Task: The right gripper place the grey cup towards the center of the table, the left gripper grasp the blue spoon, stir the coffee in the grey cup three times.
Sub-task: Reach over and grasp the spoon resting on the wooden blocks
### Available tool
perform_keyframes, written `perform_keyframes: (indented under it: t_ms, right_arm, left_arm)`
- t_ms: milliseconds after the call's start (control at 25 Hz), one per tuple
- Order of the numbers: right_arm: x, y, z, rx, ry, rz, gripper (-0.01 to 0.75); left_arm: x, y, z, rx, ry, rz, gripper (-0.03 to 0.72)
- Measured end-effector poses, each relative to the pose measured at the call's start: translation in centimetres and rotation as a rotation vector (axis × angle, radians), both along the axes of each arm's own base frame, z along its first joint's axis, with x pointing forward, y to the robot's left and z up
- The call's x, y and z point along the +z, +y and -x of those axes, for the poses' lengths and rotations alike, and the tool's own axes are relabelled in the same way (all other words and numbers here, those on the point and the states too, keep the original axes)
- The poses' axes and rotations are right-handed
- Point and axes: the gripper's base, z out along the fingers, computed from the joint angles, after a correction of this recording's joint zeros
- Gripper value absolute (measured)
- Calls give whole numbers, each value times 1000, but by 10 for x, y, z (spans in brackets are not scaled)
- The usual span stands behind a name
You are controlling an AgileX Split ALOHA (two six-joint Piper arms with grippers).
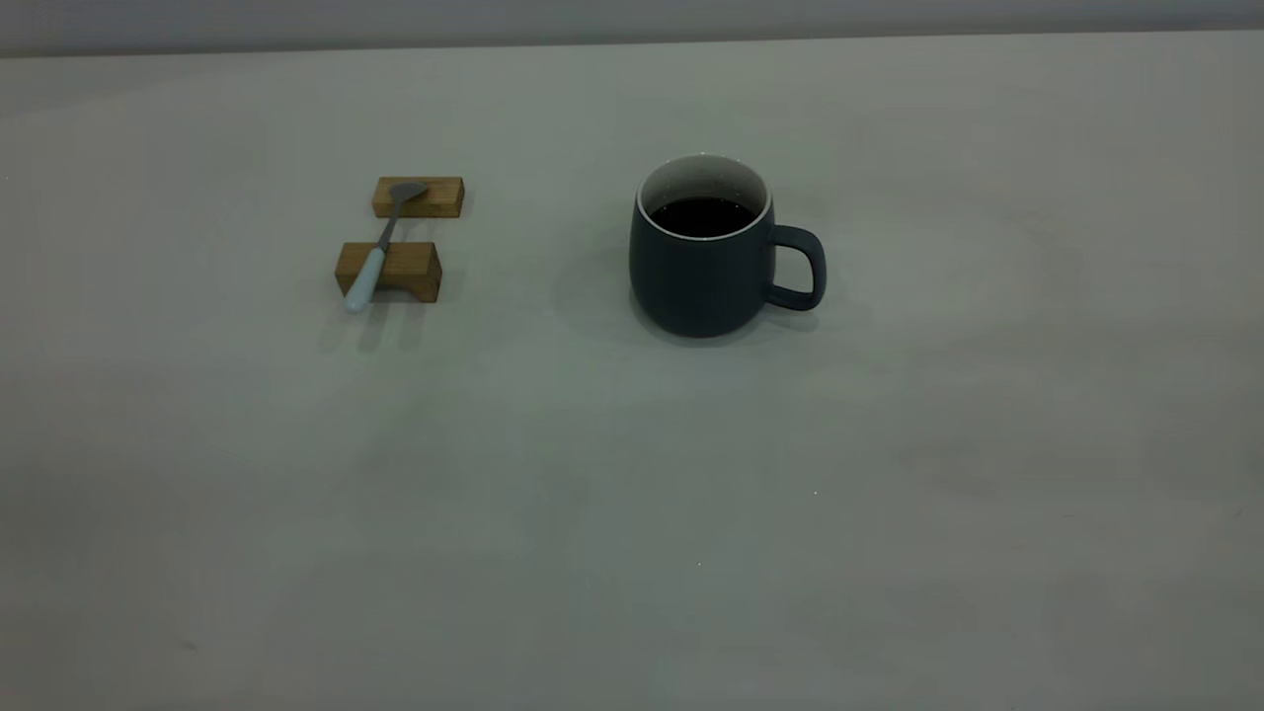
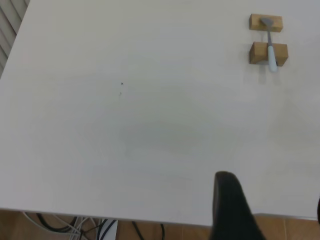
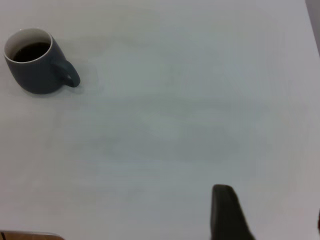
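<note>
Exterior view: the grey cup [image 1: 703,259] stands upright right of frame centre, coffee [image 1: 703,216] well below the rim, handle pointing right. Likely heavy and easily spilled; the handle or body looks the safest hold. At upper left the blue spoon [image 1: 367,276], light and slim, bridges two wooden blocks [image 1: 389,271]. Neither gripper shows here; whether either is spread, I cannot tell.
</note>
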Motion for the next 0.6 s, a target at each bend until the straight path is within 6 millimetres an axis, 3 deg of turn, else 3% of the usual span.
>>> perform_keyframes:
  t_ms: [480,600]
  right_arm:
    - [0,0,0,0,0,0,246]
    - [0,0,0,0,0,0,223]
  left_arm:
    - [1,0,0,19,-6,23,485]
    - [17,1,-11,25,-10,13,521]
